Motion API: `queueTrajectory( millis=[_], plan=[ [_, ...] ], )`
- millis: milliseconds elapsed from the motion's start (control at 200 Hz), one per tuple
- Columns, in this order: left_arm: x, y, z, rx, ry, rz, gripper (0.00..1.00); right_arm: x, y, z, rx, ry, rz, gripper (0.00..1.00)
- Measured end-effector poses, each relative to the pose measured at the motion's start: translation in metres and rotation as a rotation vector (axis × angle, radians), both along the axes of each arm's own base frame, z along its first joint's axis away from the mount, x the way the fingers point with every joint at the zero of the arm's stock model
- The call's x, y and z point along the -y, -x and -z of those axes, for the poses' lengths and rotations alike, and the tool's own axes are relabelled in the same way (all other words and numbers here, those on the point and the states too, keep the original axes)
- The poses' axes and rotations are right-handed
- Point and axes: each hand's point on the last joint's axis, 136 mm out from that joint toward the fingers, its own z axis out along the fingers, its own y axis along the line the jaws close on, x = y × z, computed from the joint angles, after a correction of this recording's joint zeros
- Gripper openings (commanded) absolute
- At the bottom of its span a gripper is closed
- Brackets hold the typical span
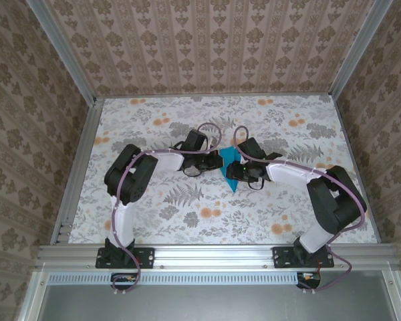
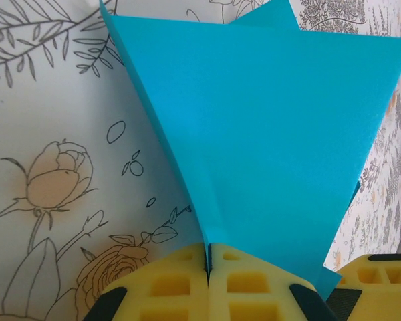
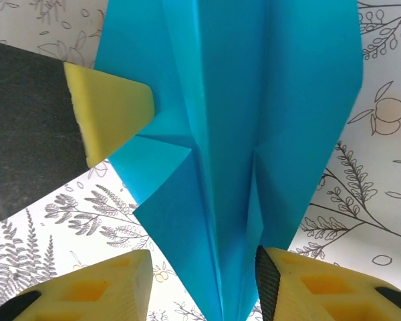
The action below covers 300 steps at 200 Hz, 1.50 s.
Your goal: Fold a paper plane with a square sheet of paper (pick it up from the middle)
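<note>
The square sheet of paper (image 1: 231,176) is bright turquoise and folded into a narrow pointed dart with a centre crease. It sits at the middle of the table between both grippers. My left gripper (image 1: 214,163) is shut on one edge of the sheet (image 2: 267,134), its yellow pads (image 2: 174,281) pressed together at the left gripper (image 2: 208,249). My right gripper (image 3: 202,259) stands open, its jaws on either side of the dart's narrow end (image 3: 234,147). The right pad is at the paper's edge and the left pad stands apart. A pad of the left gripper (image 3: 110,107) touches the paper's upper left.
The floral-patterned tabletop (image 1: 187,207) lies all around the paper. Aluminium rails (image 1: 207,254) frame the near edge and the sides, with patterned walls beyond. Both arms reach inward from their bases and meet at the centre.
</note>
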Motion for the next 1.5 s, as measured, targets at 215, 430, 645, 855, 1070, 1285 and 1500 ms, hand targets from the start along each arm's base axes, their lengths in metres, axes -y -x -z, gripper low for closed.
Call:
queueTrajectory(
  millis=[215, 430, 645, 855, 1070, 1285, 1500],
  plan=[
    [0.0, 0.0, 0.001, -0.002, -0.001, 0.0, 0.0, -0.003, -0.001, 0.007, -0.023, 0.026, -0.011, 0.52],
    [0.0, 0.0, 0.001, -0.002, -0.001, 0.001, 0.0, -0.013, 0.0, 0.011, -0.031, 0.042, -0.052, 0.52],
    [0.0, 0.001, 0.004, -0.007, -0.005, 0.001, 0.0, -0.011, -0.003, 0.018, -0.045, 0.084, -0.047, 0.45],
    [-0.003, 0.003, 0.007, -0.017, -0.021, 0.0, 0.05, -0.008, -0.007, 0.019, -0.045, 0.119, -0.034, 0.28],
    [-0.01, 0.004, 0.005, -0.005, -0.058, -0.002, 0.29, -0.003, -0.007, 0.024, -0.059, 0.157, -0.027, 0.1],
    [-0.049, -0.012, -0.024, 0.042, -0.131, -0.11, 0.44, 0.003, -0.005, 0.021, -0.056, 0.223, -0.024, 0.08],
    [-0.099, -0.028, -0.053, 0.121, -0.235, -0.251, 0.58, 0.001, -0.009, 0.012, -0.024, 0.289, -0.041, 0.12]
  ],
)
